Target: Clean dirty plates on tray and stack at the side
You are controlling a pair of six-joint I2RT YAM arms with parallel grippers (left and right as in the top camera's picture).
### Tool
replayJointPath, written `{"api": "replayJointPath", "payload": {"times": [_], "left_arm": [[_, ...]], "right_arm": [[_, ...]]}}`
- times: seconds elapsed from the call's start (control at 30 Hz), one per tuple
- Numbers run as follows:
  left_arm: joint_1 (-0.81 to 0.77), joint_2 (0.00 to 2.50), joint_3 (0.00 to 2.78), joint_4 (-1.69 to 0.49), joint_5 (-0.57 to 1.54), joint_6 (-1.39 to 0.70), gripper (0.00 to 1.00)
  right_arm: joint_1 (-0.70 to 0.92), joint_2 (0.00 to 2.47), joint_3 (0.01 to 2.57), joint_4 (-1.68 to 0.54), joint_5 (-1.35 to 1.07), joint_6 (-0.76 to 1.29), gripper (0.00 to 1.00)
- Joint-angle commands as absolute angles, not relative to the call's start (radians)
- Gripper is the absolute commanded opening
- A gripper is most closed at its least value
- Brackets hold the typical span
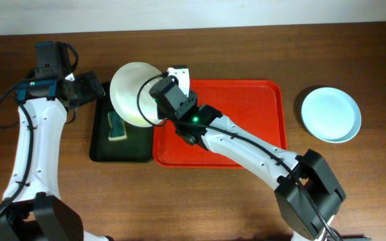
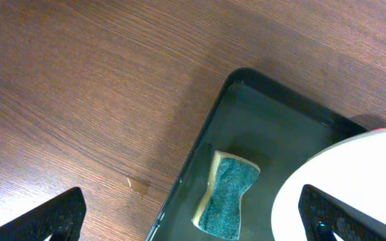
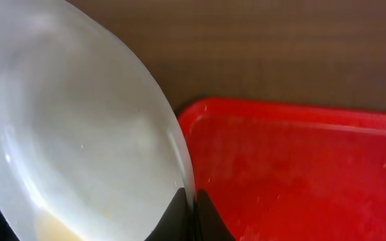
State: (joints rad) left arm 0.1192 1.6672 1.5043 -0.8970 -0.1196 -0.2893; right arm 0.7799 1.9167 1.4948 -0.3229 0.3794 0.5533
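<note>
Right gripper (image 3: 194, 209) pinched tight on rim of round white plate (image 3: 79, 134) — plate tilted above left edge of large red plastic tray (image 1: 246, 100). Left gripper (image 1: 92, 89) fully spread, empty. Pale mint-blue round plate (image 1: 331, 114) flat on wooden table (image 1: 354, 53) — right of tray, apart.

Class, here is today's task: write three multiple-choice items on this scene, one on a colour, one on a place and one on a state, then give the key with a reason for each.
1. What colour is the far-right plate, beyond the red tray?
A white
B pale blue
C black

2. Where does the sponge lie?
A in the black tray
B in the red tray
C on the far-right plate

3. How is the right tool?
A open and empty
B out of view
C shut on the white plate

Key:
1 B, it shows pale blue against the wood.
2 A, the black rim runs round the sponge.
3 C, its fingers pinch the plate's rim.
</note>
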Motion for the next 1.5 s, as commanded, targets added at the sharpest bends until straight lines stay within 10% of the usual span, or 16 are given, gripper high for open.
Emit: {"api": "replayJointPath", "payload": {"times": [0.0, 1.47], "left_arm": [[0.121, 1.671, 1.508, -0.899, -0.112, -0.302, 0.99], [0.121, 1.671, 1.508, -0.899, -0.112, -0.302, 0.99]], "right_arm": [[0.785, 1.919, 1.547, -0.32, 0.463, 0.479, 0.04], [0.982, 1.92, 1.574, 0.047, 0.957, -0.21, 0.04]]}}
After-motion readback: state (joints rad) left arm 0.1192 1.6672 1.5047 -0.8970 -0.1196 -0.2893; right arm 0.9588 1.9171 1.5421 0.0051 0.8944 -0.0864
